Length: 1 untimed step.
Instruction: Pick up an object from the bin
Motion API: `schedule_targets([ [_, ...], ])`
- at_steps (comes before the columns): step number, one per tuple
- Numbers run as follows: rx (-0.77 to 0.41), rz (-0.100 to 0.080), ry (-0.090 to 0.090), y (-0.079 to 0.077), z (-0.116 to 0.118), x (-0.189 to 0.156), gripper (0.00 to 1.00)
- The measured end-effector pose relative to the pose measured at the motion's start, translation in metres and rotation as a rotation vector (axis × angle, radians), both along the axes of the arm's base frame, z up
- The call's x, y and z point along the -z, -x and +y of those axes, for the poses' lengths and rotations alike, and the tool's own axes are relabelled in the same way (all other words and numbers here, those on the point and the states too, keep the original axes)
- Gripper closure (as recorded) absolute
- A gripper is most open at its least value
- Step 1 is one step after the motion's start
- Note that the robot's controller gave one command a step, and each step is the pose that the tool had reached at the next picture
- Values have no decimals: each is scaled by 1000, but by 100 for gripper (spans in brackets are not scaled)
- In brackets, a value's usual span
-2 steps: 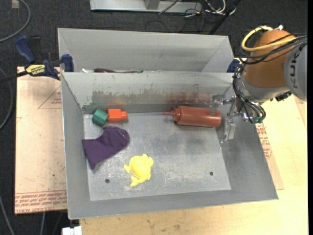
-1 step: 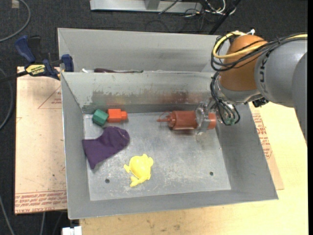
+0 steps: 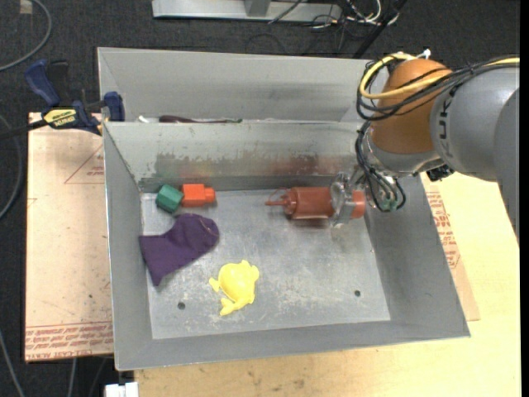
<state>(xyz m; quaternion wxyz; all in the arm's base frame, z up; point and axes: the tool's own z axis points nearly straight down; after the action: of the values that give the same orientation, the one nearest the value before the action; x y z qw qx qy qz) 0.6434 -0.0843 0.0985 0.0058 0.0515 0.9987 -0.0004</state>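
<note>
Rust-red and bottle-shaped, the plastic thing [image 3: 304, 205] lies on its side at the back of the grey metal bin [image 3: 413, 308], right of the middle and just in front of the rear wall. Its long axis runs left to right along that wall, with the narrower tip pointing left. The jaws sit at its right end, touching or overlapping it from this angle; whether they are apart or clamped on it I cannot tell. Above them, the arm's orange wrist cover [image 3: 409, 106] is ringed with yellow and black cables. Well to the left, by the same wall, an orange block [image 3: 198, 194] touches a green block [image 3: 169, 198]. Just in front of those a purple cloth mitten [image 3: 178, 245] lies flat, and near it, toward the front, a yellow soft figure [image 3: 235, 285]. The bin floor is scuffed bare metal. A pale desk [image 3: 496, 263] shows to the right, and dark carpet [image 3: 83, 15] lies beyond.
</note>
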Motion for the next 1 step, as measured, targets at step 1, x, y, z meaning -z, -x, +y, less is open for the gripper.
schedule_targets([
  [1, -11, 6, 0, 0, 3, -37, 100],
])
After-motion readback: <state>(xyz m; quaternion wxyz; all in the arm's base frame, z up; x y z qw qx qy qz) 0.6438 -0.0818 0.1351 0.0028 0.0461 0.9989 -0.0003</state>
